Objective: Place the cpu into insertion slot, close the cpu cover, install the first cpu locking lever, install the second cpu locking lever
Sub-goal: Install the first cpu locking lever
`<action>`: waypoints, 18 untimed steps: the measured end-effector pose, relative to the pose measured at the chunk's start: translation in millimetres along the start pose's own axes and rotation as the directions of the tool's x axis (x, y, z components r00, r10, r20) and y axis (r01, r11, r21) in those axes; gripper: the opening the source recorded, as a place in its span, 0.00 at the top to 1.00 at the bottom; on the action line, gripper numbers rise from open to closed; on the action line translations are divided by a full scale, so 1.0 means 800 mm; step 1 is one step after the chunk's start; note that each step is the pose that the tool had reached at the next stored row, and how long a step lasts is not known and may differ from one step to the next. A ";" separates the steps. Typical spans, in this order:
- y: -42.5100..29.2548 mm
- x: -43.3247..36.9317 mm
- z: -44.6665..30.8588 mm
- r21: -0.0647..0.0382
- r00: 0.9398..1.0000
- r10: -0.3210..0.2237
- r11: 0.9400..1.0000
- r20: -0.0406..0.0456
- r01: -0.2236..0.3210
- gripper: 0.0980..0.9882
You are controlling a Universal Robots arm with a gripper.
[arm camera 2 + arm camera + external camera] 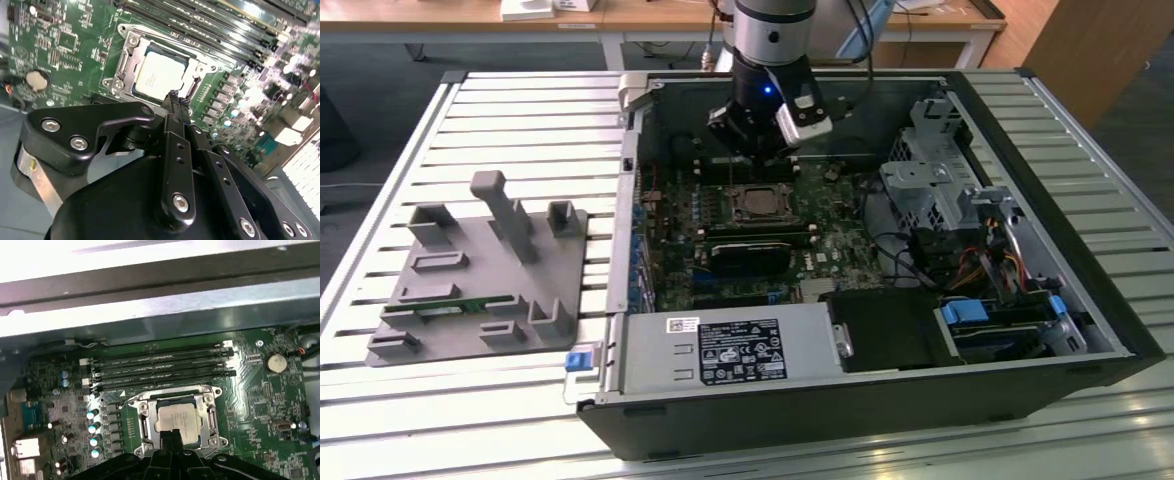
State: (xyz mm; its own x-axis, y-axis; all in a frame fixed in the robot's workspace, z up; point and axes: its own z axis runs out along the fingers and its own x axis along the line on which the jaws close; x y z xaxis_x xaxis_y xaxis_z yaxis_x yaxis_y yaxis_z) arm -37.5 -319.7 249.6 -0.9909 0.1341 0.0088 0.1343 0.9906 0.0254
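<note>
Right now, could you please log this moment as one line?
cpu in insertion slot | cpu cover down | gripper shut, over slot edge

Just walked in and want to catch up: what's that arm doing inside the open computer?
The robot arm's black gripper hangs, fingers together and empty, close over the small square silvery-beige cpu. That chip lies in the silver-rimmed square insertion slot on the green motherboard, with the thin silver frame-shaped cpu cover flat around it. Whether the locking levers are latched is unclear.
</note>
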 end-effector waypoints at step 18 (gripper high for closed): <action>-0.0042 0.031 0.0005 0.001 0.996 -0.094 0.996 -0.002 0.094 0.99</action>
State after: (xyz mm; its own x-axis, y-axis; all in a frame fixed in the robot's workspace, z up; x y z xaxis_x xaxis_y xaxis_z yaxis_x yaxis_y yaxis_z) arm -62.3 -319.8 249.3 -0.9992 0.0399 0.0086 0.0401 0.9989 0.0255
